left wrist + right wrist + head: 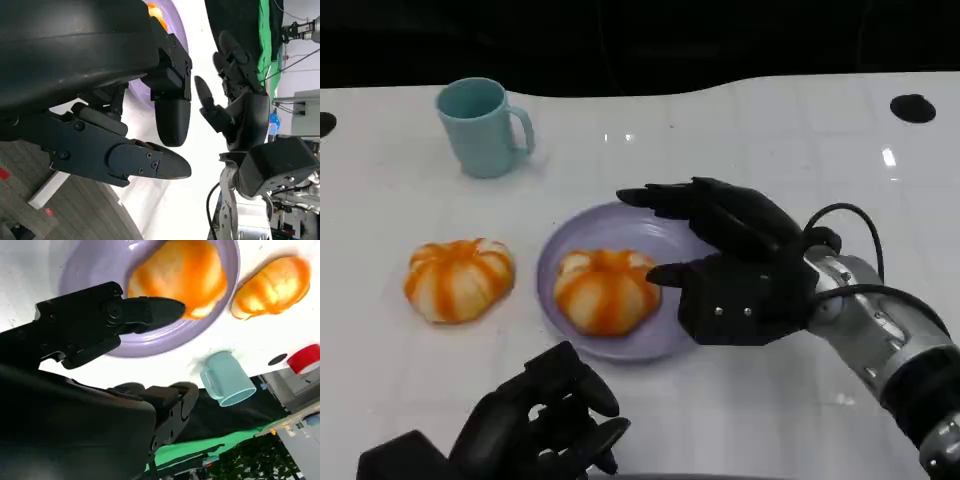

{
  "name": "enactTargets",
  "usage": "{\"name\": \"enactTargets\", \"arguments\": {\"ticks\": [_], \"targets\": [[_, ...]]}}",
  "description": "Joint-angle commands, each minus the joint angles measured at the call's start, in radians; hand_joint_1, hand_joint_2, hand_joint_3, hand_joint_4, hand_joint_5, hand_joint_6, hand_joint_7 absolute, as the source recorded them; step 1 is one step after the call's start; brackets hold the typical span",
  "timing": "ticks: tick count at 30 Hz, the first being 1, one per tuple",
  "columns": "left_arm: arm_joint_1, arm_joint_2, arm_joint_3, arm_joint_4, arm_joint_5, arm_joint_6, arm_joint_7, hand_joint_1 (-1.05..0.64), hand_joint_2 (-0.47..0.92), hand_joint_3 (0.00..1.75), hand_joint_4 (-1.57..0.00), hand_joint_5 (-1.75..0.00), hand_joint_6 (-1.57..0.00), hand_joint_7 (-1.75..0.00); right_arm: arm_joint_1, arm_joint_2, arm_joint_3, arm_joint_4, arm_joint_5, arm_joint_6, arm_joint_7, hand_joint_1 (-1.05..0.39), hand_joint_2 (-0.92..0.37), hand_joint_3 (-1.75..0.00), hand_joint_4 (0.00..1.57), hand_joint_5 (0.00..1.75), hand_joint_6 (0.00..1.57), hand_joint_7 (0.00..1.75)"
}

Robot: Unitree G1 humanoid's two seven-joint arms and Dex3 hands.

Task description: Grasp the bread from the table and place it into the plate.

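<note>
You see one bread [606,289] lying in the plate [665,235], with your right hand [735,265] spread and empty at its 3 o'clock. Your left hand [540,420] hangs curled, holding nothing, at 6 o'clock; a second bread [458,279] sits at 9.

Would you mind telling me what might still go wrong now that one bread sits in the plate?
1. The right hand hangs open right beside the bread in the plate; pulling back carelessly, its fingers could drag the bread or shift the purple plate.
2. The bread lies toward the plate's near edge, so a nudge might roll it out.
3. A second bread lies on the table; the curled left hand nearby could bump it.
</note>
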Motion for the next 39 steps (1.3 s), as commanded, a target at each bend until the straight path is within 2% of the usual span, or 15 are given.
{"name": "enactTargets", "arguments": {"ticks": [1, 9, 14, 15, 19, 22, 24, 30, 31, 32, 33, 35, 37, 38, 39], "targets": [[0.001, 0.006, 0.003, -0.009, -0.001, 0.001, 0.006, -0.58, 0.92, 0.17, -0.63, -1.75, -0.50, -1.63, 0.042, -0.032, -0.010, -0.082, 0.021, 0.024, 0.041, -0.67, -0.92, -0.33, 0.01, 0.13, 0.20, 0.01], [-0.003, 0.007, 0.002, -0.011, 0.000, 0.006, 0.006, -0.58, 0.92, 0.18, -0.64, -1.75, -0.50, -1.62, 0.158, -0.069, -0.063, -0.286, 0.097, 0.042, 0.111, -0.63, -0.92, -0.32, 0.05, 0.19, 0.23, 0.02], [-0.011, 0.005, 0.005, -0.002, -0.006, 0.003, 0.003, -0.59, 0.92, 0.17, -0.65, -1.75, -0.52, -1.61, 0.239, -0.087, -0.099, -0.394, 0.159, 0.003, 0.121, -0.62, -0.92, -0.29, 0.07, 0.23, 0.23, 0.02], [-0.012, 0.004, 0.005, -0.001, -0.005, 0.002, 0.003, -0.59, 0.92, 0.17, -0.66, -1.75, -0.52, -1.61, 0.249, -0.090, -0.103, -0.407, 0.168, -0.002, 0.125, -0.62, -0.92, -0.29, 0.03, 0.32, 0.23, 0.02], [-0.017, 0.007, 0.005, 0.002, 0.001, 0.004, 0.005, -0.60, 0.92, 0.17, -0.66, -1.75, -0.52, -1.61, 0.331, -0.116, -0.132, -0.509, 0.228, -0.032, 0.153, -0.62, -0.92, -0.30, 0.00, 0.45, 0.23, 0.01], [-0.019, 0.006, 0.006, 0.003, -0.003, 0.002, 0.004, -0.61, 0.92, 0.17, -0.66, -1.75, -0.52, -1.63, 0.401, -0.131, -0.162, -0.572, 0.265, -0.088, 0.144, -0.57, -0.92, -0.25, 0.01, 0.71, 0.28, 0.04], [-0.021, 0.006, 0.007, 0.005, -0.003, -0.001, 0.003, -0.61, 0.92, 0.17, -0.66, -1.75, -0.52, -1.63, 0.431, -0.130, -0.180, -0.583, 0.288, -0.128, 0.135, -0.54, -0.92, -0.22, 0.03, 0.79, 0.31, 0.06], [-0.023, 0.008, 0.008, 0.002, -0.004, 0.010, 0.006, -0.58, 0.92, 0.18, -0.66, -1.75, -0.51, -1.62, 0.518, -0.120, -0.230, -0.601, 0.417, -0.241, 0.157, -0.32, -0.90, -0.19, 0.27, 1.05, 0.59, 0.27], [-0.023, 0.008, 0.009, 0.002, -0.006, 0.010, 0.004, -0.58, 0.92, 0.18, -0.65, -1.75, -0.51, -1.62, 0.535, -0.118, -0.236, -0.608, 0.447, -0.246, 0.167, -0.26, -0.84, -0.32, 0.31, 1.10, 0.59, 0.41], [-0.023, 0.008, 0.009, 0.001, -0.008, 0.011, 0.003, -0.58, 0.92, 0.18, -0.65, -1.75, -0.50, -1.62, 0.550, -0.117, -0.242, -0.615, 0.467, -0.251, 0.173, -0.20, -0.66, -0.66, 0.40, 1.15, 0.56, 0.67], [-0.022, 0.009, 0.009, 0.000, -0.008, 0.013, 0.003, -0.57, 0.92, 0.19, -0.64, -1.75, -0.50, -1.62, 0.561, -0.117, -0.247, -0.619, 0.479, -0.257, 0.174, -0.18, -0.58, -0.83, 0.45, 1.18, 0.55, 0.79], [-0.023, 0.010, 0.011, -0.001, -0.009, 0.015, 0.003, -0.57, 0.92, 0.19, -0.64, -1.75, -0.50, -1.62, 0.586, -0.115, -0.258, -0.627, 0.500, -0.273, 0.176, -0.13, -0.51, -1.00, 0.59, 1.28, 0.61, 0.97], [-0.023, 0.012, 0.012, -0.003, -0.009, 0.017, 0.003, -0.56, 0.92, 0.19, -0.64, -1.75, -0.49, -1.62, 0.612, -0.116, -0.274, -0.634, 0.499, -0.287, 0.167, -0.11, -0.46, -1.11, 0.65, 1.33, 0.66, 1.05], [-0.023, 0.013, 0.012, -0.004, -0.010, 0.018, 0.002, -0.56, 0.92, 0.19, -0.63, -1.75, -0.49, -1.62, 0.624, -0.118, -0.282, -0.639, 0.493, -0.291, 0.161, -0.07, -0.39, -1.27, 0.72, 1.39, 0.73, 1.11], [-0.024, 0.013, 0.012, -0.003, -0.010, 0.017, 0.002, -0.56, 0.92, 0.19, -0.63, -1.75, -0.49, -1.62, 0.639, -0.120, -0.290, -0.646, 0.492, -0.294, 0.159, -0.06, -0.36, -1.34, 0.75, 1.42, 0.75, 1.14]]}}
